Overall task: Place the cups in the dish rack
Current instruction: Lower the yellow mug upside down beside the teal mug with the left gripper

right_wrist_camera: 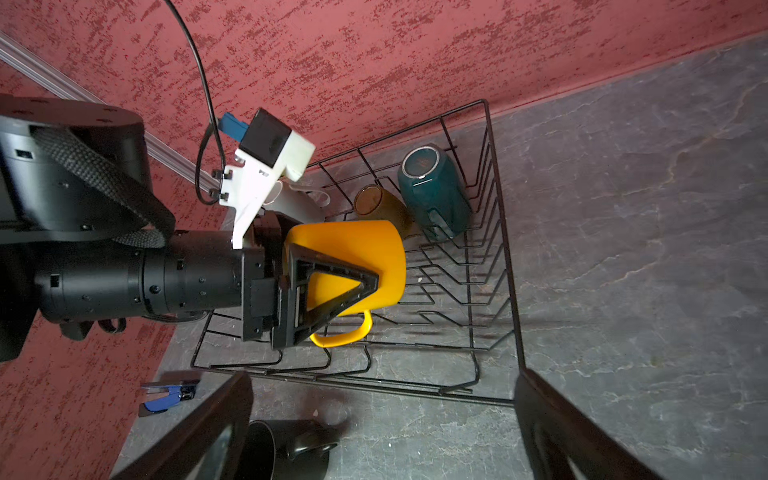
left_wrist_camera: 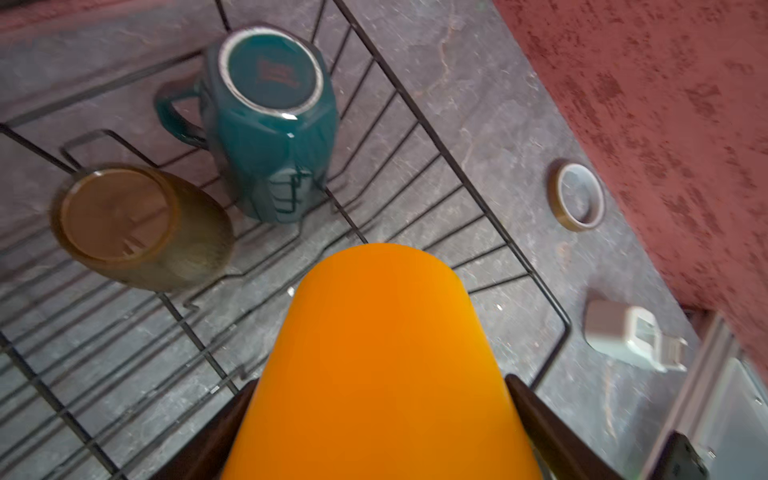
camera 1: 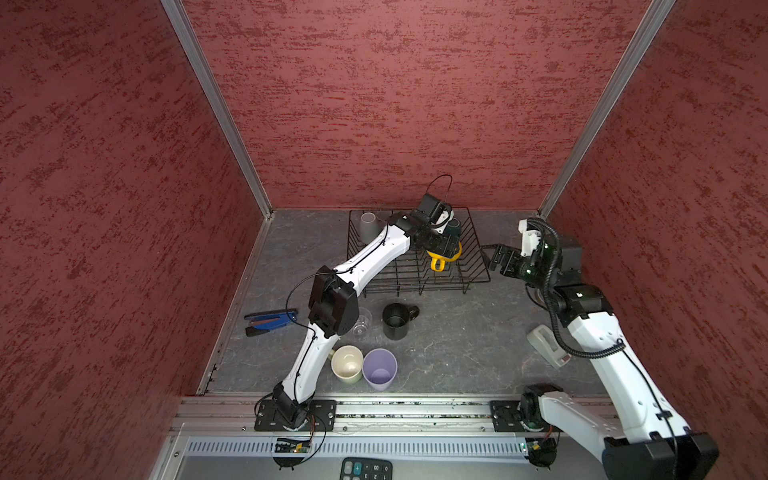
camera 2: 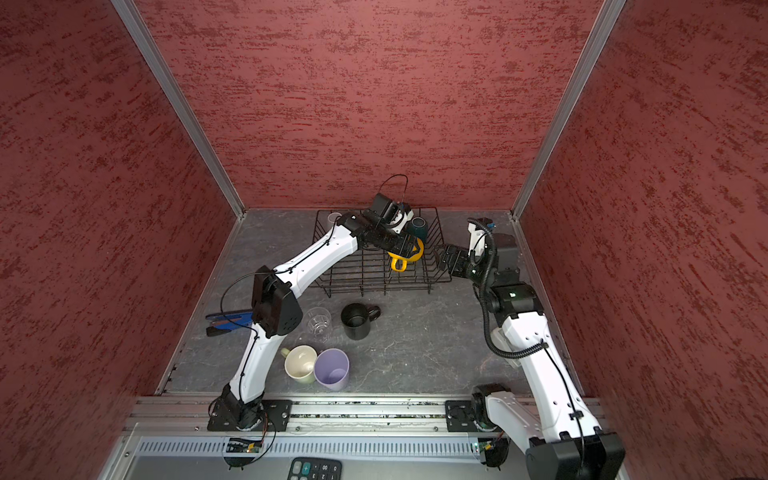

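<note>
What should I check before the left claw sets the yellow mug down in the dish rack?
1. Grip of left claw on yellow mug: ok.
2. Mug above the dish rack: ok.
3. Landing spot free of teal mug and brown mug: ok.
4. Mouth facing down like those two: not ok, held sideways.
5. Open, empty right claw: ok.

Eight cups (camera 1: 395,322), one dish rack (camera 1: 415,275), one stapler (camera 1: 272,322).

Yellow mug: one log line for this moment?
left hand: shut on yellow mug, over dish rack | right hand: open | racked: teal mug, brown mug, grey mug
</note>
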{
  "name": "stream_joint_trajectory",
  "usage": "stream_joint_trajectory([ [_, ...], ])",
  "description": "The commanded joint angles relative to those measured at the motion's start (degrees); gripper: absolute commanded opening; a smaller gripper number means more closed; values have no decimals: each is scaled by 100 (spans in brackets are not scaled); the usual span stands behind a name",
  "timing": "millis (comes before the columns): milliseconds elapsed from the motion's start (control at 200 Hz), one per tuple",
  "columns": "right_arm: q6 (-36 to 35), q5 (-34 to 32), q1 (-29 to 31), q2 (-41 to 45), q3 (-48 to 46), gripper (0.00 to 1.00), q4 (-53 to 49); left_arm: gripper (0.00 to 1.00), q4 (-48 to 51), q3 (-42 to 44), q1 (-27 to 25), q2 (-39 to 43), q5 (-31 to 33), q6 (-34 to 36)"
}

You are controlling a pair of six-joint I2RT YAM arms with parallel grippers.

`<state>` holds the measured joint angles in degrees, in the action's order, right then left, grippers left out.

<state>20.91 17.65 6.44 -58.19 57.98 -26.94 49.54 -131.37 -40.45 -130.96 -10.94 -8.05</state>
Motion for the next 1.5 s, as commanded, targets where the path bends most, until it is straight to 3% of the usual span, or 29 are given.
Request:
stream_joint_trajectory([
  [0, -104, -64, -38, 71, -66, 99, -55, 0, -95, -388, -42, -29, 372, 87],
  [521, -131, -14, -61, 36, -178, 99, 22, 0, -446, -552, -140, -534, 658, -144],
  [1493, 70, -59, -117, 161, -366, 99, 122, 2, -295, -864, -369, -1162, 493, 371],
])
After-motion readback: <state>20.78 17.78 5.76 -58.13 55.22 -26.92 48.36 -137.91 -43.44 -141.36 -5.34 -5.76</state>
